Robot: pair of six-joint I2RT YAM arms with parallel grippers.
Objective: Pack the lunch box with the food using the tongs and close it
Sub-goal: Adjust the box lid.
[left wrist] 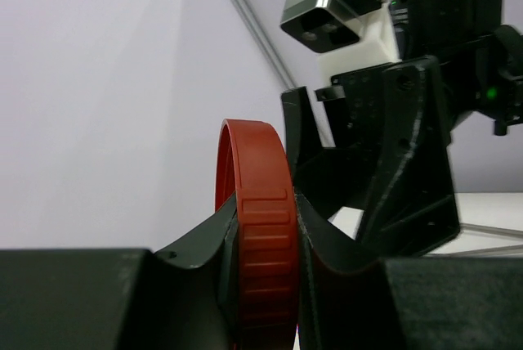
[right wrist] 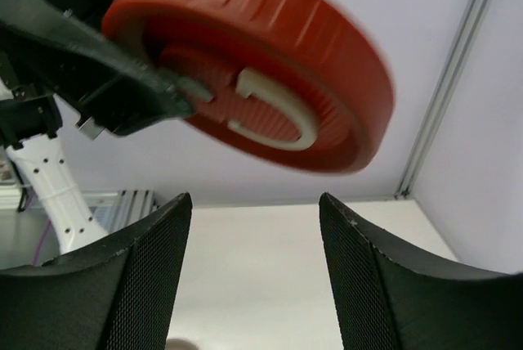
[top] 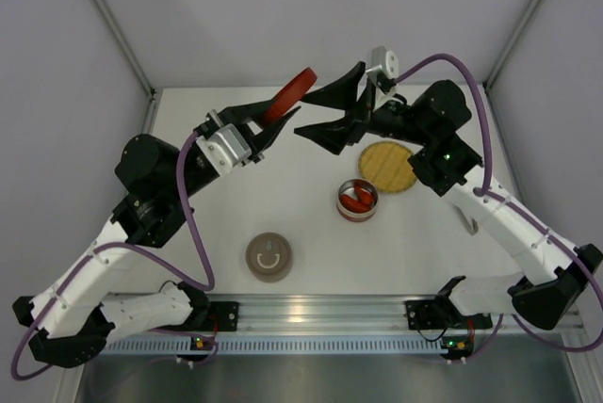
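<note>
My left gripper (top: 271, 119) is raised over the far middle of the table and is shut on the ribbed rim of a round red lid (top: 291, 94), which it holds on edge. In the left wrist view the red lid (left wrist: 253, 227) stands clamped between both jaws. My right gripper (top: 303, 113) faces it from the right, open and empty. In the right wrist view the red lid (right wrist: 261, 64), with a white curved handle, hangs just above the open right gripper (right wrist: 255, 203). The round lunch box (top: 369, 206) stands uncovered with red food (top: 355, 201) inside. The tongs lie at the right of the table, partly hidden by the right arm.
A round yellow woven plate (top: 389, 166) lies right of the lunch box, partly under the right arm. A round grey-brown container (top: 268, 257) sits near the front, left of centre. Walls and metal frame posts enclose the table on three sides.
</note>
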